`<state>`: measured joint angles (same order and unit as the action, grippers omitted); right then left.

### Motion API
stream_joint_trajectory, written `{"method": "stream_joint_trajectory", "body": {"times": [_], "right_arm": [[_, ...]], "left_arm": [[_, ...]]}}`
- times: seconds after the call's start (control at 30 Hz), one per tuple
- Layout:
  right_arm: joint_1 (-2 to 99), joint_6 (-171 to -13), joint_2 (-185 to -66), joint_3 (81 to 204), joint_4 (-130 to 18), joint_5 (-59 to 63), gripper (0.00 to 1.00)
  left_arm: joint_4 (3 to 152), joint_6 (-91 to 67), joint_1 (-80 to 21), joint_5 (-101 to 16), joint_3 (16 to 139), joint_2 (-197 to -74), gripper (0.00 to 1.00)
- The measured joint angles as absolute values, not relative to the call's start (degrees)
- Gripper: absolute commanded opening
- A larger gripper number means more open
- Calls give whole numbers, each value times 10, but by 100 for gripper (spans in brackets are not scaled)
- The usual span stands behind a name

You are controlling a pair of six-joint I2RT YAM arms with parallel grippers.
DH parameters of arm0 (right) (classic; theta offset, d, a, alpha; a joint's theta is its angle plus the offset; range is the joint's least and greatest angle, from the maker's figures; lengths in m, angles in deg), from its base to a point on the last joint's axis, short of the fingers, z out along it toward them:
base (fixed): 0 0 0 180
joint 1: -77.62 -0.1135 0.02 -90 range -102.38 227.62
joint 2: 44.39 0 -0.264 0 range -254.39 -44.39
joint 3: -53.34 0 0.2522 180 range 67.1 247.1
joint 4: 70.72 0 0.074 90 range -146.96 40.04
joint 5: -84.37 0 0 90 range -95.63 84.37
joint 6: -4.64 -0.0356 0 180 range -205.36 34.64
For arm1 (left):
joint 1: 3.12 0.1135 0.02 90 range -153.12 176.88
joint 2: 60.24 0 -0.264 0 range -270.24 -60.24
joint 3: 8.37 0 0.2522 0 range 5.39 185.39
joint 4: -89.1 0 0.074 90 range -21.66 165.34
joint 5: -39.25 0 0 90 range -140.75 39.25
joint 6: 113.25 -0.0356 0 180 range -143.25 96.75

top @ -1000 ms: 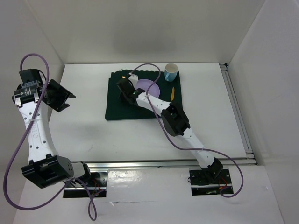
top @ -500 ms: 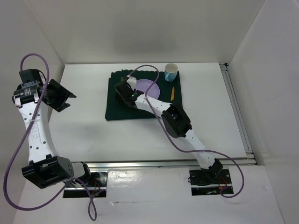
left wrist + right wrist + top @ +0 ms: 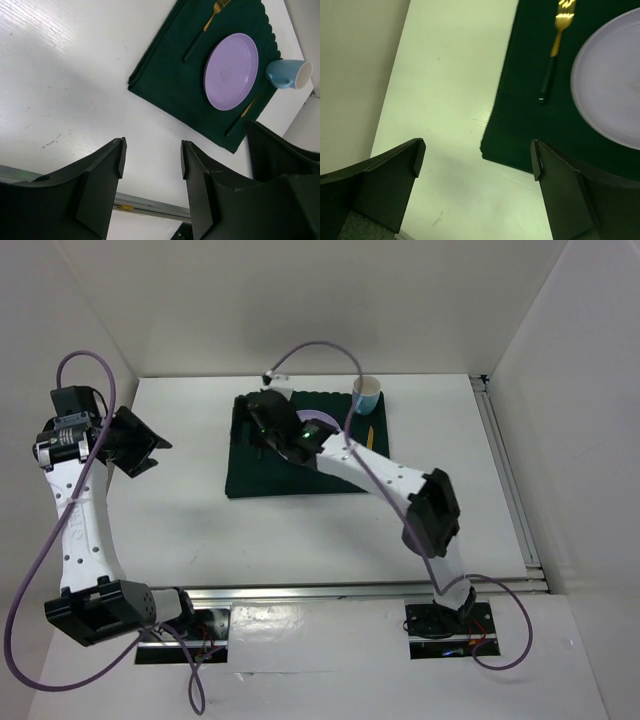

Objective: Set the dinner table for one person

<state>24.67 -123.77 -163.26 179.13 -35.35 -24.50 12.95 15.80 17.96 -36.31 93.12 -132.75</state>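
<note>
On the white dinner table [image 3: 180, 510] lies a dark green cloth [image 3: 250, 478]. It carries a purple plate [image 3: 231, 71], with a gold fork with a black handle [image 3: 554, 42] to its left and a gold and black knife [image 3: 369, 438] to its right. A light blue cup [image 3: 367, 394] stands at the cloth's far right corner. My right gripper [image 3: 256, 418] hovers above the cloth's left part, over the fork, open wide and empty [image 3: 475, 157]. The left gripper [image 3: 135, 440] is held high over the table's left side, open and empty [image 3: 150, 157].
A metal rail [image 3: 350, 590] runs along the table's near edge and another [image 3: 508, 475] along its right side. White walls close in the left, back and right. The purple cable [image 3: 320, 350] loops above the right wrist.
The right gripper's jaws have spread wide and it has risen from the fork, which stays on the cloth. The right arm's elbow has swung out to the right. The left arm has barely shifted.
</note>
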Motion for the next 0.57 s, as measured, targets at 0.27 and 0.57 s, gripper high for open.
{"method": "stream_joint_trajectory", "body": {"times": [0.27,0.57], "right_arm": [[361,-1256,-1364,1649,-151,-282,100],[372,-1353,-1055,1415,63,-318,100]], "left_arm": [[141,137,108,-411,931,-1325,64],[163,127,12,-500,931,-1325,64]]}}
